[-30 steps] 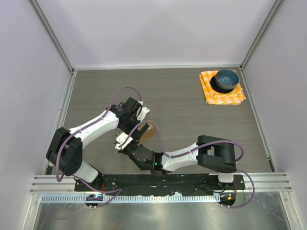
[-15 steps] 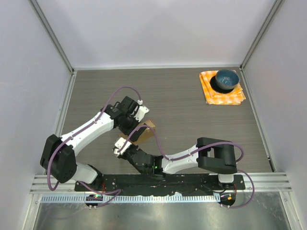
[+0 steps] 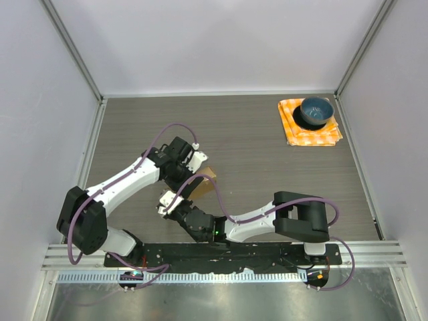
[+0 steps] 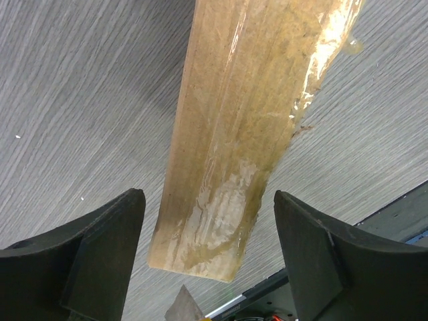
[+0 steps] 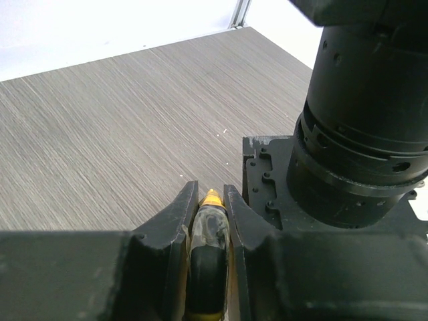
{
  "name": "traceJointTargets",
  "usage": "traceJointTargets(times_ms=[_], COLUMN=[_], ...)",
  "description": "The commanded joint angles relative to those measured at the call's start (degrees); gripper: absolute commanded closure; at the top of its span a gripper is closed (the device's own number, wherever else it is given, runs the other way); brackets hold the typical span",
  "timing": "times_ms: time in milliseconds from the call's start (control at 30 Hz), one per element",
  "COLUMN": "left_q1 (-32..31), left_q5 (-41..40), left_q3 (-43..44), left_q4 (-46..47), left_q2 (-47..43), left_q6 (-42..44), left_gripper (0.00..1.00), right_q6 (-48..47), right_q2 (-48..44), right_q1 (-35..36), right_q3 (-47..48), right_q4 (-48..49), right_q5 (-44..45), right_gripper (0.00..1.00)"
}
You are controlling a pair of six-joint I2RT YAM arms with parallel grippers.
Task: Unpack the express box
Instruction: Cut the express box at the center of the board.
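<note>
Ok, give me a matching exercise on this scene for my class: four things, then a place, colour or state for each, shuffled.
Things:
1 bowl
2 box
3 left hand
4 right hand

Descriptions:
A shut on a yellow-tipped object
B on the orange cloth
C open, a finger on either side of the cardboard
D brown, with clear tape

Pairs: 1-B, 2-D, 3-C, 4-A

Robot lab test cell. White panel walls [image 3: 214, 40] on aluminium profile posts [image 3: 72, 50] box in a grey wood-grain table [image 3: 267, 154]. Two arms [image 3: 127, 180] are bolted to a black base plate [image 3: 261, 254]. A slotted cable duct [image 3: 267, 276] runs along the near edge, purple cabling [image 3: 170, 125] exposed.
</note>
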Motion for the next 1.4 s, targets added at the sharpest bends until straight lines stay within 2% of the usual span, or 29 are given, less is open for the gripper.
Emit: traceJointTargets(times_ms=[0,400,900,1067,1133,1367], left_q1=[-0.09,-0.09,0.0,-0.09,-0.09,-0.09], left_q5=[-0.03,-0.03,-0.12,-0.47,-0.65,-1.26], left_q3=[1.2,0.76,0.15,0.15,-0.03,-0.73], left_q4=[-0.61,-0.26,0.35,0.35,0.44,0.88], left_q2=[0.4,0.57,0.4,0.05,-0.04,-0.04], left_q6=[-1.06,-1.77,-2.12,-2.03,-1.86,-1.42], left_gripper=[0.2,0.24,0.25,0.26,0.26,0.28], right_q6=[-0.31,2.6,10.6,10.42,11.21,15.5], right_q2=[0.69,0.95,1.13,1.74,2.18,1.4], right_q1=[-0.42,-0.6,-0.6,-0.51,-0.42,0.55], right_q3=[2.37,1.76,0.88,4.04,6.75,8.96], right_q4=[4.89,2.08,-3.02,-9.42,-15.72,-28.49], right_q5=[1.24,2.03,2.73,4.93,5.72,6.34], right_gripper=[0.99,0.99,0.99,0.99,0.99,0.99])
